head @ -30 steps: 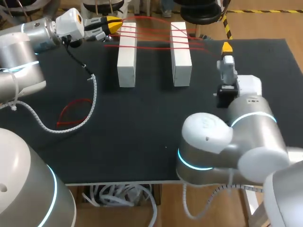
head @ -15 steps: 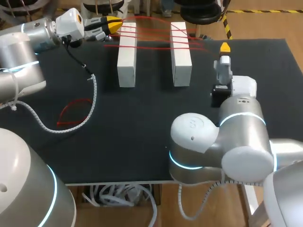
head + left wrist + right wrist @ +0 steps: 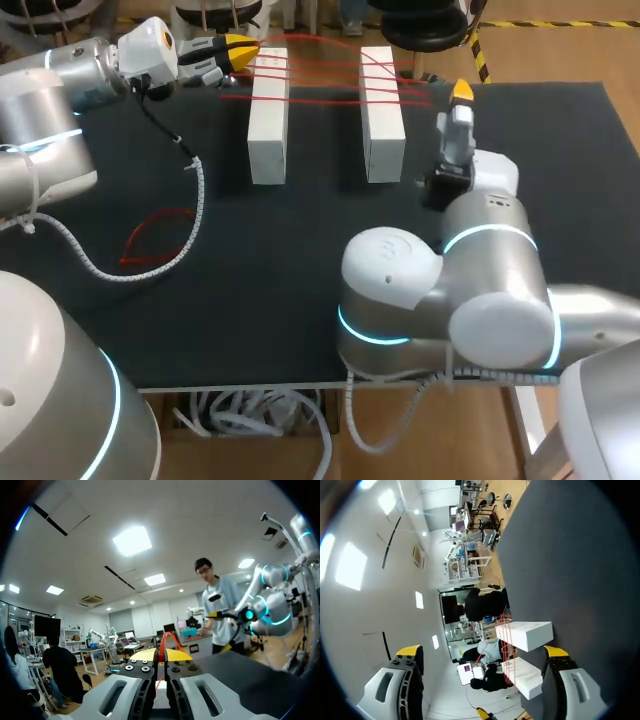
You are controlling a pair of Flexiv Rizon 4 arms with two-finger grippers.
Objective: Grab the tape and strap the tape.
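You're looking at the red tape running side to side across the far part of the black table, its strands lying over the tops of two white foam blocks, the left block and the right block, whose long axes are pointing away from you, crosswise to the tape. I'm counting about four strands (they crowd together, so the number is uncertain). Your left gripper is hovering just beside the left block's far end, clenched on the tape's end. Your right gripper is sitting just beside the right block, fingers spread and grasping nothing. One loose red loop is lying near the left arm.
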